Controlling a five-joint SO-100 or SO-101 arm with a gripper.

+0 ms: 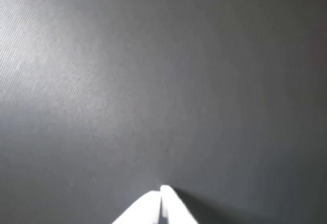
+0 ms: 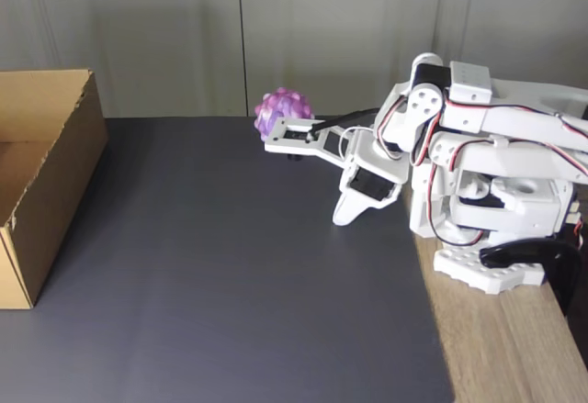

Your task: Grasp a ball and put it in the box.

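Note:
In the fixed view the bumpy purple and pink ball [image 2: 282, 109] rests at the far edge of the dark mat, just behind a white bracket that sticks out from my wrist. The brown cardboard box [image 2: 64, 169] stands open-topped at the left edge of the mat, far from the ball. My white arm is folded at the right, and the gripper [image 2: 345, 212] reaches out nearly level over the mat, below and to the right of the ball. The wrist view has the two white fingertips [image 1: 153, 203] pressed together, gripper [image 1: 162, 189] shut with nothing held, over bare mat.
A dark grey mat [image 2: 239, 274] covers most of the table. A wooden strip [image 2: 496, 348] runs along the right, where the arm's base [image 2: 487, 270] stands. Grey wall panels rise behind.

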